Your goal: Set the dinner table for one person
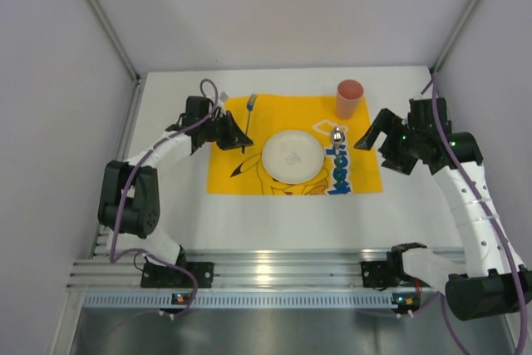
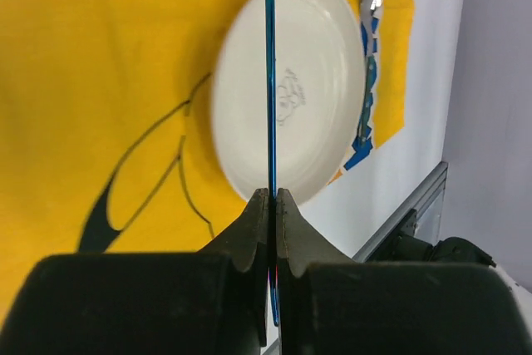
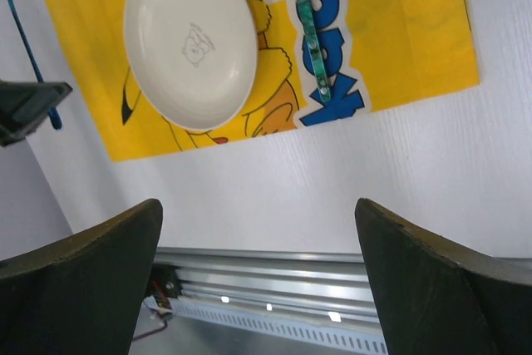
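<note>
On the white dinner table (image 1: 283, 214) lies a yellow cartoon cloth (image 1: 241, 170) with a white plate (image 1: 292, 156) at its middle. My left gripper (image 1: 235, 135) is shut on the handle of a thin blue fork (image 1: 249, 114) over the cloth's left part. In the left wrist view the fork (image 2: 268, 81) runs edge-on from the gripper (image 2: 273, 193) across the plate (image 2: 291, 89). A spoon (image 1: 337, 135) with a green handle lies right of the plate. Just right of the spoon, my right gripper (image 1: 374, 132) is open and empty; its wrist view shows it (image 3: 259, 230) over bare table.
A pink cup (image 1: 349, 98) stands upright at the cloth's far right corner. Grey walls close in on the left, right and back. An aluminium rail (image 1: 274, 272) with the arm bases runs along the near edge. The right wrist view shows plate (image 3: 189, 39), spoon (image 3: 309, 31) and fork (image 3: 25, 39).
</note>
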Motion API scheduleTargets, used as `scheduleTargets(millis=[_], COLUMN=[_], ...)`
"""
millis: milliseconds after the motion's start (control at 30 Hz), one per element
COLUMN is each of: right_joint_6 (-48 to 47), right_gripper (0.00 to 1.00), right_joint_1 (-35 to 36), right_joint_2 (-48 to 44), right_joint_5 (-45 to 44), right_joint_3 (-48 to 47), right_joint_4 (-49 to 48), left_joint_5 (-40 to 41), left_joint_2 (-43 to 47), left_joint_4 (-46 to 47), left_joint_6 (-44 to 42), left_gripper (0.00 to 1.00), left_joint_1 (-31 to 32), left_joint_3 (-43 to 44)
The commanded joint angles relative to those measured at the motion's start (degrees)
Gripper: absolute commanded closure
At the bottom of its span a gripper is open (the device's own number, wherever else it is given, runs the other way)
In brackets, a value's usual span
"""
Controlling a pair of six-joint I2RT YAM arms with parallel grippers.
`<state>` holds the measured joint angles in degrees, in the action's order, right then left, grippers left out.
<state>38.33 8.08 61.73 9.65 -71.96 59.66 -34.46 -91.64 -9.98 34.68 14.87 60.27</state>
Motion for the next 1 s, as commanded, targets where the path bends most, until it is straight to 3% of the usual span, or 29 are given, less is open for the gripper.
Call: scheduleTargets(millis=[0, 133, 233, 333, 367, 400, 567, 700, 833, 933, 967], right_joint_6=[-1.1, -1.1, -1.4, -1.3, -1.6, -1.7, -2.9, -3.6, -5.0, -7.1, -7.6], right_gripper=[0.0, 0.0, 0.0, 0.0, 0.0, 0.0, 0.0, 0.0, 0.0, 0.0, 0.0], right_joint_1=[-0.3, -0.5, -1.1, -1.8, -1.9, -2.0, -2.3, -2.3, -2.2, -1.8, -1.5], right_joint_2=[-0.7, 0.2, 1.0, 1.3, 1.3, 1.3, 1.0, 0.5, -1.3, -3.5, -4.7], right_joint_5=[2.5, 2.8, 2.7, 2.9, 2.9, 3.0, 3.1, 3.2, 3.2, 4.1, 4.6], right_joint_3=[4.4, 5.7, 4.9, 4.5, 4.6, 4.8, 6.7, 7.3, 6.4, 4.8, 4.4], right_joint_4=[0.5, -0.2, -0.2, -0.3, -0.3, -0.5, -1.1, -1.2, -1.2, -1.6, -2.3], left_joint_5=[-12.2, -12.8, -10.3, -5.0, -3.5, -2.0, -1.9, 1.9, 12.8, 32.4, 35.3], left_joint_2=[-9.1, -18.2, -20.4, -19.9, -19.8, -19.2, -15.4, -9.6, -2.2, 5.6, 8.1], left_joint_4=[-3.1, -12.8, -19.4, -23.1, -24.7, -25.5, -26.6, -27.9, -28.4, -24.1, -17.8], left_joint_6=[-4.7, -9.4, -10.9, -10.2, -10.3, -10.3, -10.9, -11.6, -12.2, -13.2, -14.2], left_gripper=[1.0, 1.0, 1.0, 0.87, 0.79, 0.62, 0.36, 0.32, 0.32, 0.35, 0.36], left_joint_1=[-5.8, -6.8, -7.1, -7.9, -8.1, -8.5, -8.7, -8.7, -9.2, -9.2, -9.2], left_joint_3=[4.4, 14.7, 16.7, 14.6, 14.1, 12.1, 6.7, 4.3, 4.8, 2.7, 0.7])
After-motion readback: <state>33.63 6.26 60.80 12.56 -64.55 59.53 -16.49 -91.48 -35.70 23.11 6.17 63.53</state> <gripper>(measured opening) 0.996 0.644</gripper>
